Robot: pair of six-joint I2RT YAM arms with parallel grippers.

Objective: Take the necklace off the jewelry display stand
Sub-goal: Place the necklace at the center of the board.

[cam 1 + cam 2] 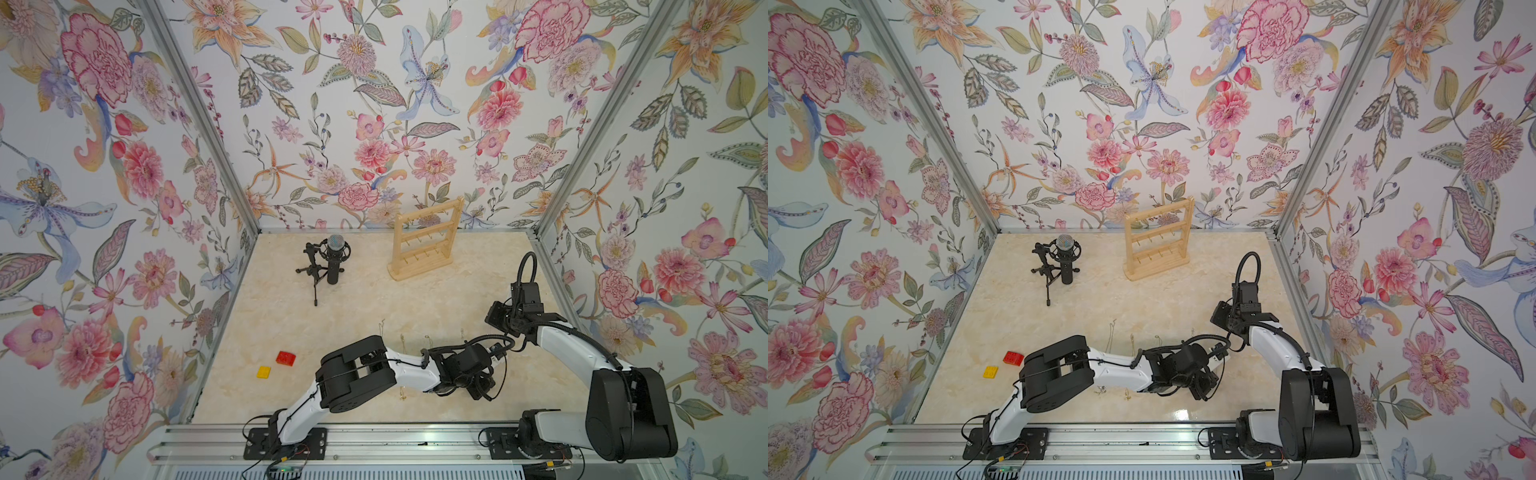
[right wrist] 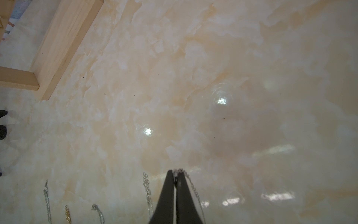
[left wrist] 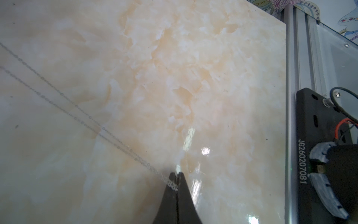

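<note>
The left claw is pressed together on a thin silver necklace. It is clamped right at the tips. From there its two strands run away from the claw, side by side, across the pale marble table.

The right claw is also pressed together, on a silver chain that comes out between the tips and falls back along one finger. It may be the other end of the same necklace, but the view is too poor to be sure. Just beside this claw, several other chains lie flat on the table.

The necklace is off the wooden stand. The stand is upright, well ahead of the right claw and a little to one side of it; a corner of its base shows in the right wrist view.

In both top views the left arm and the right arm come close together at the wrists, and the claws are hidden under them. A microphone, a red block and a yellow block are well apart from both claws.
</note>
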